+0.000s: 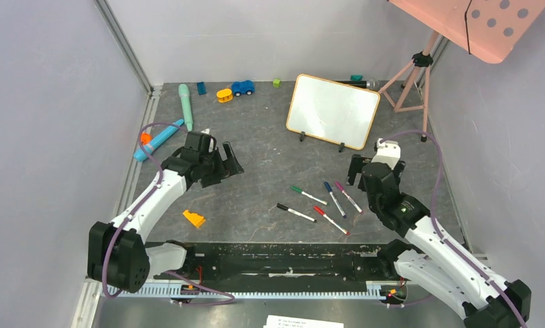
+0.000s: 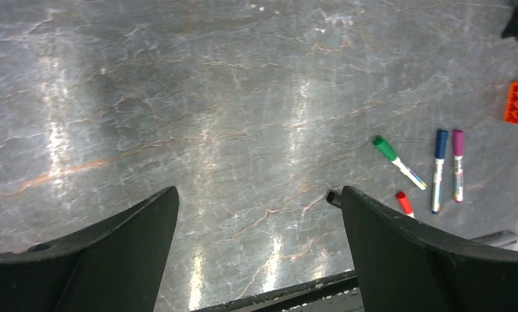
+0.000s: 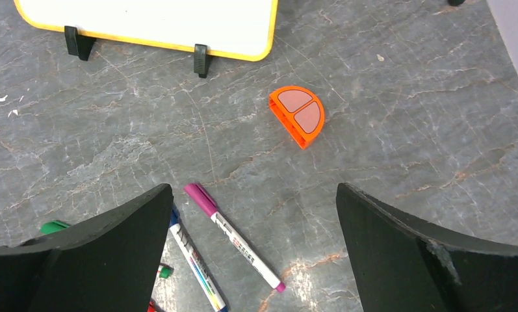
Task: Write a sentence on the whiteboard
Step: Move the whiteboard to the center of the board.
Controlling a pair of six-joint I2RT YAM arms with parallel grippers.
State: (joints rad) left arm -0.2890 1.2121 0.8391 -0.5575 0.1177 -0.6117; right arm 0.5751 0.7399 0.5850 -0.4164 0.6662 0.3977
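The whiteboard (image 1: 332,109) stands on two black feet at the back right of the table, and its face is blank. No red sentence shows on it. Its lower edge shows in the right wrist view (image 3: 178,19). Several capped markers lie in front of it: green (image 1: 308,195), black (image 1: 295,212), red (image 1: 330,220), blue (image 1: 334,199) and purple (image 1: 348,197). My right gripper (image 1: 362,175) is open and empty, just right of the markers; the purple marker (image 3: 233,237) lies on the table below it. My left gripper (image 1: 230,166) is open and empty, left of the markers (image 2: 259,190).
An orange half-round block (image 3: 297,116) lies by the board's feet. An orange wedge (image 1: 194,219) sits front left. Teal (image 1: 185,104) and blue (image 1: 158,139) tubes and toy cars (image 1: 243,87) lie at the back left. A tripod (image 1: 413,78) with a pink panel (image 1: 481,20) stands back right.
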